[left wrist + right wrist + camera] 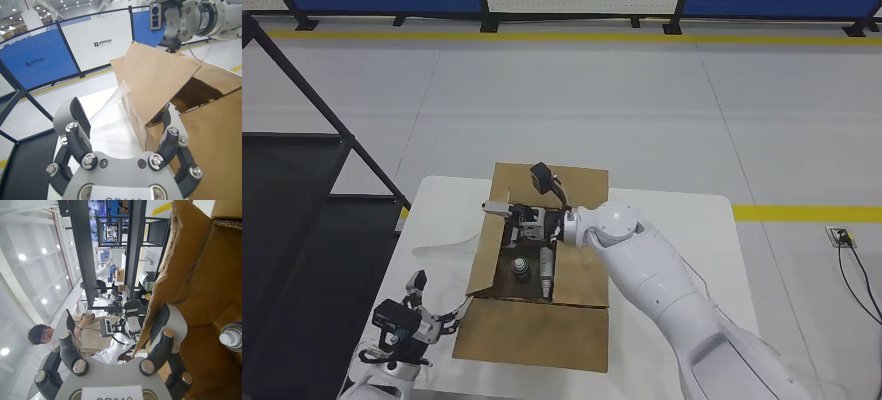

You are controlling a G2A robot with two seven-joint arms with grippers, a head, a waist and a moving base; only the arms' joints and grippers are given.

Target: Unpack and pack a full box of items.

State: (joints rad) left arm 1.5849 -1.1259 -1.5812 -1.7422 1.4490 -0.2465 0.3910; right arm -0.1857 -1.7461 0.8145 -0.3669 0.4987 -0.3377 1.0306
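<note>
An open cardboard box (532, 335) stands on the white table (682, 220), flaps spread. Inside it are a capped can (519, 268) and a slim bottle (545, 265). My right gripper (512, 212) is at the box's left side, open, straddling the upright left flap (189, 256): one finger inside the box, the other outside. A white-capped spray can (230, 336) stands inside, beside it. My left gripper (432, 305) is open near the table's front left corner, level with the box's corner (145, 130), holding nothing. The right gripper (175, 28) appears above the flap.
A loose strip of clear tape (113, 102) hangs off the box's left side over the table (447, 245). A black metal rack (302, 250) stands left of the table. Bare tabletop lies to the right of the box.
</note>
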